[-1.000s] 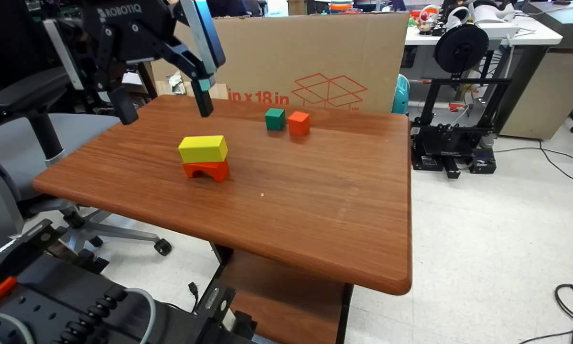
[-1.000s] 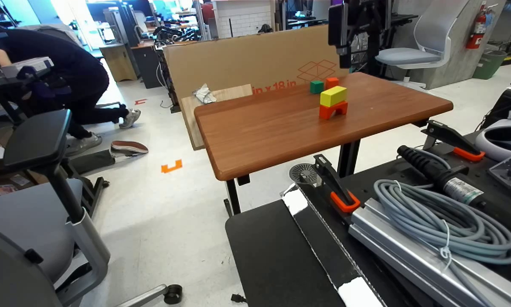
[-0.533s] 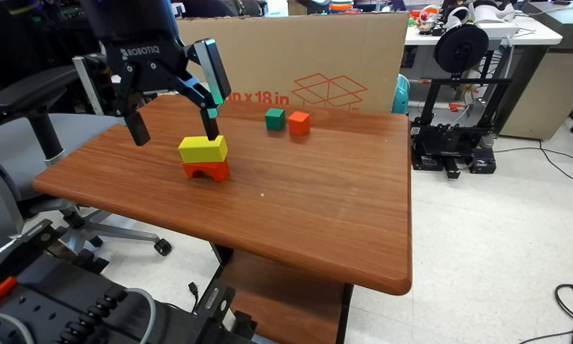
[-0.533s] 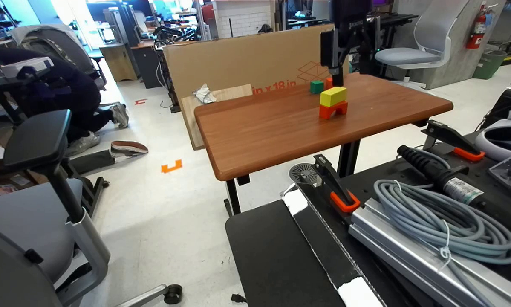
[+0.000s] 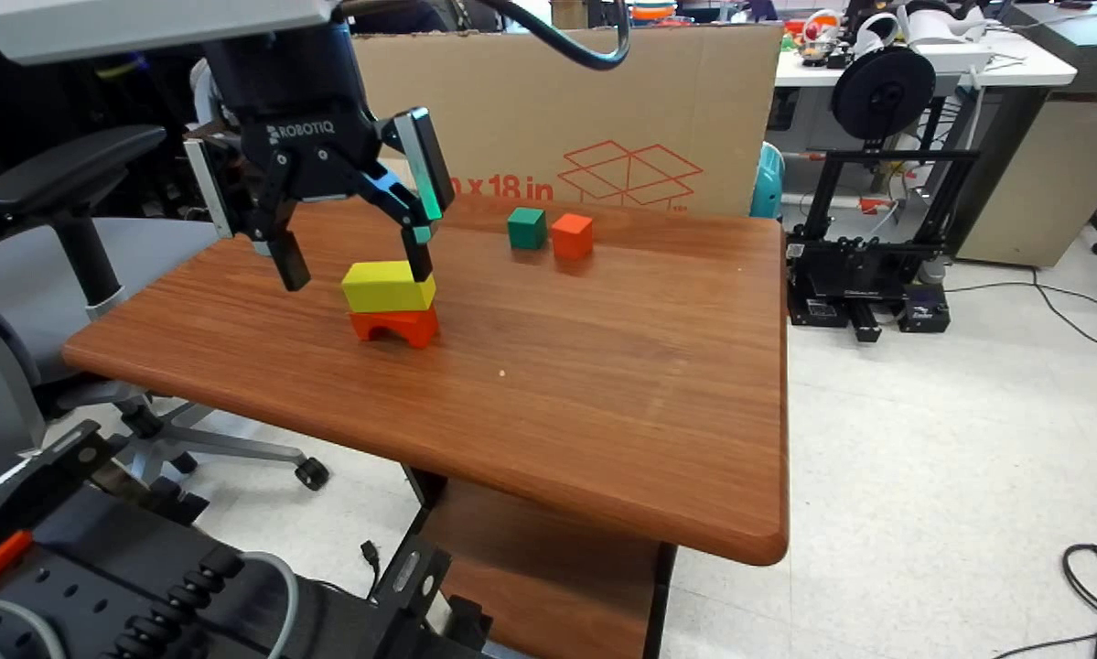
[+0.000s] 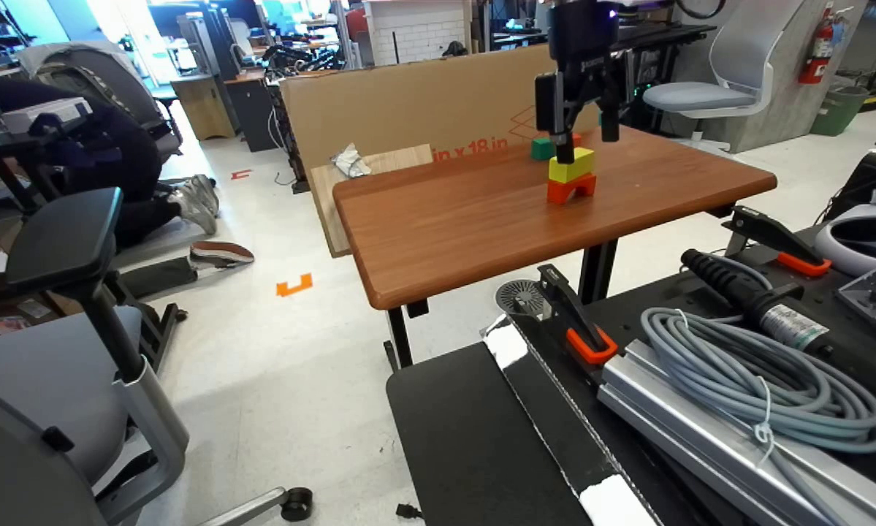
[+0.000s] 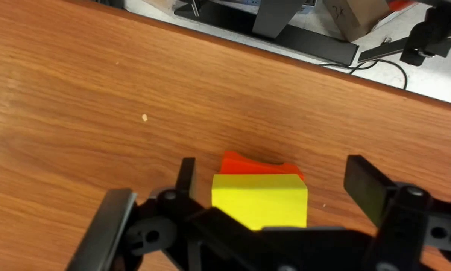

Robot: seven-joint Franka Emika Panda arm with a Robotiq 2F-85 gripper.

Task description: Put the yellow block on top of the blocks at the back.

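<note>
Wrist view and both exterior views give me the worktop [image 5: 594,394], with the job, as I judge it, only at the approach: grasp, lift, carry and placing are all left to do. My jaws stand wide apart and hold nothing. In both exterior views one jaw crosses in front of the yellow block [image 5: 383,293]; the wrist view puts that block between the jaws, nearer the one at picture left. I take the tips to be around its top or above; whether they touch I can't tell from here. Beneath it lies the orange-red arch [image 5: 411,322], so I'd want to close on yellow alone. Smallest, the dark green cube [image 5: 527,229] and orange-red cube [image 5: 573,236] stand just beside each other near the worktop's far edge, well apart from the block, which is not yet on them.
</note>
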